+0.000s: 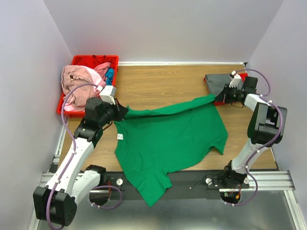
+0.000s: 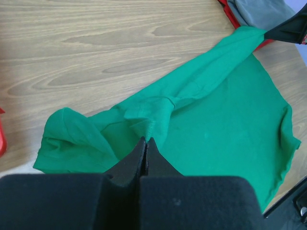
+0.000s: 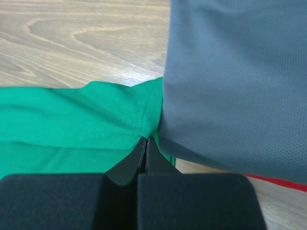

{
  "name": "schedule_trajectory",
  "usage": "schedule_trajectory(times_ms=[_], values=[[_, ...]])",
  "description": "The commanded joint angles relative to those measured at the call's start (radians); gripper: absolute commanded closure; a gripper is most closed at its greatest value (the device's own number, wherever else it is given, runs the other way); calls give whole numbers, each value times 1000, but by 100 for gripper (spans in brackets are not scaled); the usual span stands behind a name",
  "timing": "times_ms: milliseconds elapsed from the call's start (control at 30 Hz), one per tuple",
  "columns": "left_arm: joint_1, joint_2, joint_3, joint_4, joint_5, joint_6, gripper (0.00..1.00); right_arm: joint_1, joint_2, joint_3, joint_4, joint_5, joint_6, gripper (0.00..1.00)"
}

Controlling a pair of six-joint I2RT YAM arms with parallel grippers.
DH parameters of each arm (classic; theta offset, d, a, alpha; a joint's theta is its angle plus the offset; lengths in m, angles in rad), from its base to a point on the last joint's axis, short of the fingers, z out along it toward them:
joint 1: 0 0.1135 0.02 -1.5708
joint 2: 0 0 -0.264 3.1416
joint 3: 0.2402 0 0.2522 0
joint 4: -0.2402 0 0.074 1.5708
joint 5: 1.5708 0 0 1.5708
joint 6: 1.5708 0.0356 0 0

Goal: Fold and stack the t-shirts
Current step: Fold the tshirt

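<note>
So, which step are you on?

Early in the first fold, I'd judge. On the wooden table the green t-shirt lies spread across the middle, with its lower end spilling past the near edge at six o'clock. I hold one long edge of it, drawn into a raised band from nine o'clock to two o'clock.

And the other shirts?

A pink t-shirt is heaped over the red bin at ten o'clock, with a blue t-shirt tucked beside it. The dark grey t-shirt lies at two o'clock and looks folded already, so I'd guess the stack starts there.

Your grippers?

Both are pinched fully closed on green cloth. My left gripper grips a bunched fold at the collar end. My right gripper grips the hem, right against the grey shirt's edge. The white neck label lies near my left one, at its five o'clock.

What does the next move ask?

Carrying both grips together toward six o'clock, with the band taut so the edge lands straight on the body. I'd take care not to drag the grey shirt along.
</note>
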Motion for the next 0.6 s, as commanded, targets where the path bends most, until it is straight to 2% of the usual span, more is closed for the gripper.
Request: schedule_trajectory(times_ms=[0,567], values=[[-8,-7,-26,-20,35,-37,100,-16,26,-8,-23,46,-27,100],[-36,116,-29,-49,-1,-58,100,-17,45,-16,-48,49,-63,100]])
